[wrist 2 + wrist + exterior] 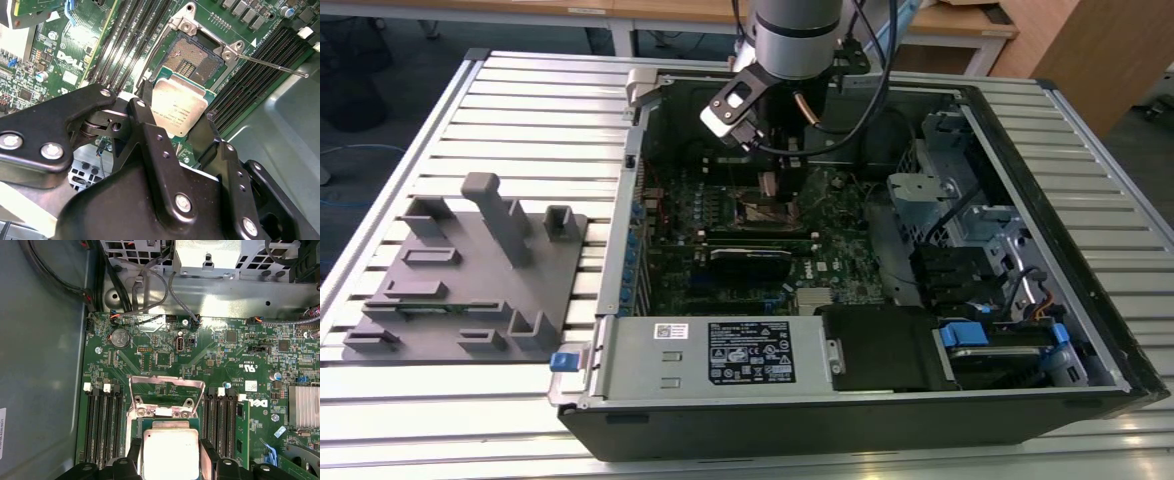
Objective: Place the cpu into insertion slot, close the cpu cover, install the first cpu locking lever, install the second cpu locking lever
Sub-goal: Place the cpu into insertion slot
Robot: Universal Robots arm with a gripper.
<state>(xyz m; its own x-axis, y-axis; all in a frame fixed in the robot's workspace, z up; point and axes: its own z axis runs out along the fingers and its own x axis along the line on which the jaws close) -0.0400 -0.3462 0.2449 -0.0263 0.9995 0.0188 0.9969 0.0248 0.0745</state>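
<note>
In both wrist views my gripper (180, 111) (170, 456) is shut on the cpu (176, 102) (169, 442), a thin square chip with a pale silver face, gripped by two opposite edges. The chip hangs level just above the board, beside the open insertion slot (192, 56), whose dark centre lies bare. The cpu cover (166, 379) is swung up and stands open behind the chip. A thin locking lever (272, 65) sticks out free from the socket's corner. In the exterior view the gripper (767, 185) hovers over the insertion slot (767, 212) inside the computer case.
Long black memory slots (100, 425) flank the socket on both sides. A labelled power supply box (734, 350) fills the case's near edge, and a drive cage (934, 190) stands at the exterior view's right. A grey fixture plate (467, 270) lies outside the case. Cables (145, 285) hang behind the board.
</note>
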